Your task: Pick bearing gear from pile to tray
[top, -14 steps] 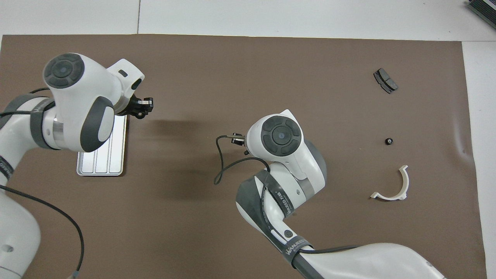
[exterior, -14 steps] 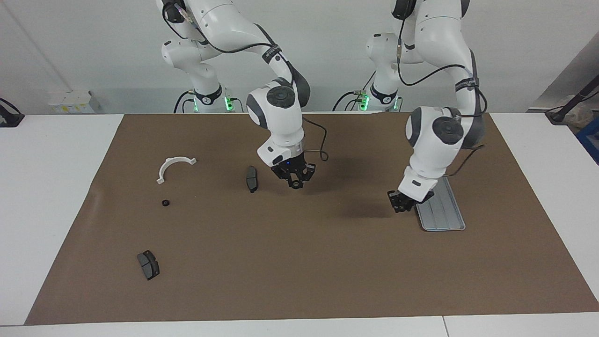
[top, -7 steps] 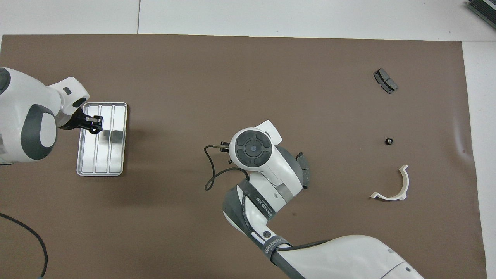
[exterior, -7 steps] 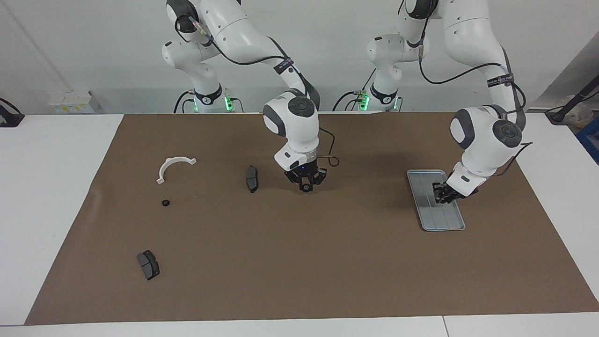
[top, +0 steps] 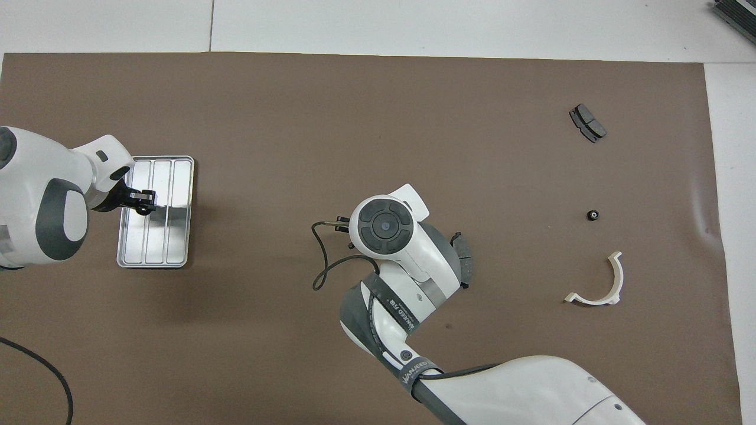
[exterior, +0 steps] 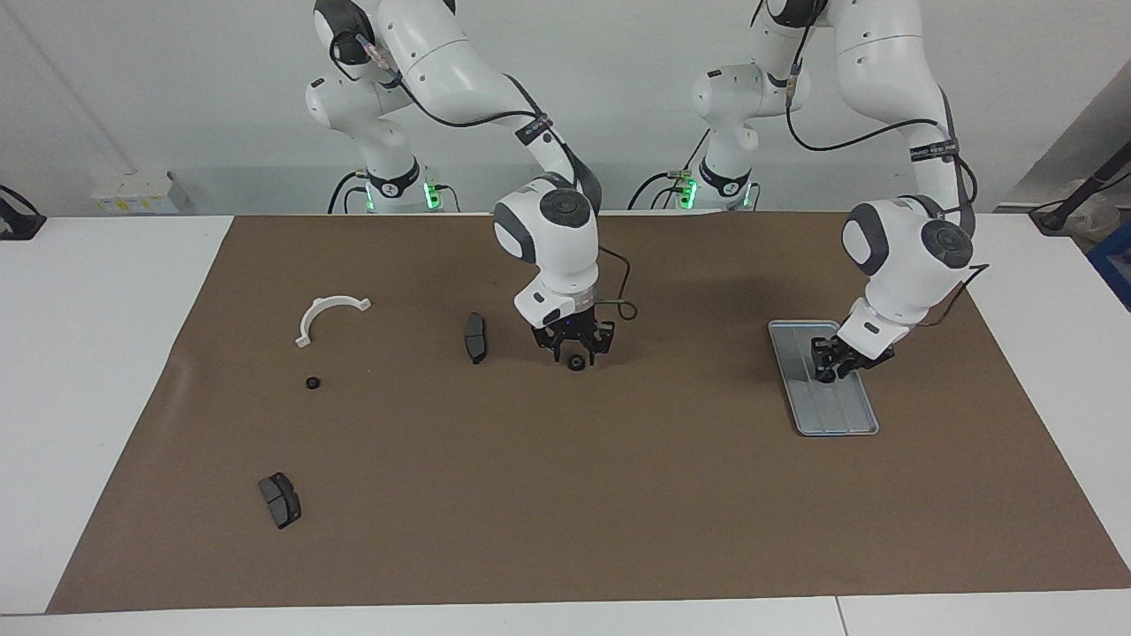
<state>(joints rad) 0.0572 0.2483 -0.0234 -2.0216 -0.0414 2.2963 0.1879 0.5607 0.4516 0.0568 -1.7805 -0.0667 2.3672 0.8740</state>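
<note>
A white tabletop [exterior: 106, 353] carries a smooth brown mat [exterior: 565, 495]; the facing view is read here from its left edge to its right. First lies a thin white plastic half-ring [exterior: 329, 315] with small tabs at its ends, and just farther from the robots than it a tiny round black gear [exterior: 312, 383]. Farthest from the robots sits a flat, dark grey brake pad [exterior: 279, 499]. A second brake pad [exterior: 475, 336], narrow and slightly curved, lies near the middle of the mat. Beside it, toward the left arm's end, the right hand [exterior: 575, 345] stands low with its fingers spread wide, and a second small black gear [exterior: 576, 361] rests on the mat between the fingertips, apparently not gripped. Toward the left arm's end lies the tray [exterior: 835, 415], one rectangular silver-grey metal piece with rounded corners, a raised rim and lengthwise ridges. The left hand [exterior: 829, 365] hangs low over the tray's middle; whether its fingers are apart or holding anything cannot be told.

In all: one half-ring, two gears, two brake pads, one tray.
</note>
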